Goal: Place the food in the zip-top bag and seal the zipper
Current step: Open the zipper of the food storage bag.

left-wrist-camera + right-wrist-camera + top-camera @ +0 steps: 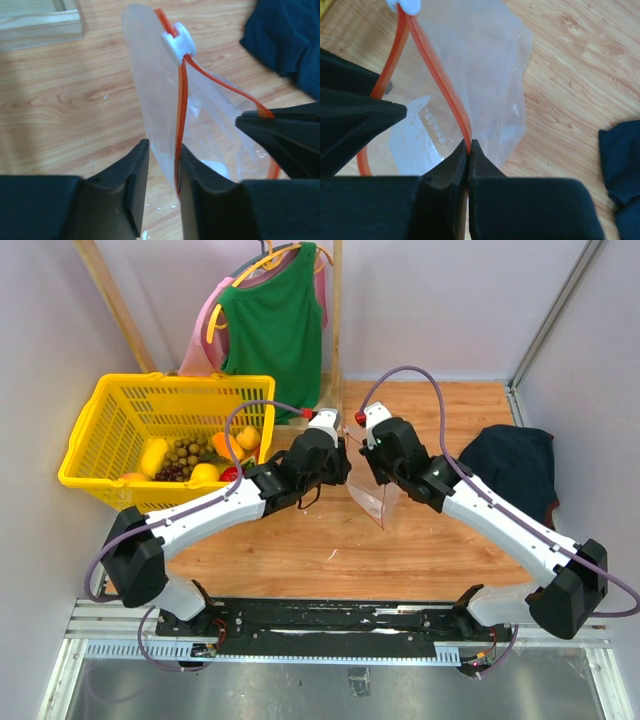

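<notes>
Food [205, 455] in basket [170, 382] shows only overhead; wrist views show zipper [182, 100].

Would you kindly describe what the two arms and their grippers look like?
Both the left arm and right arm have white tubular links joined by chunky black joints and bases. A thin mauve cable loops along each. A white block caps each wrist, with a red dot by the right one. The left gripper and right gripper have matte black, wedge-shaped fingers.
</notes>
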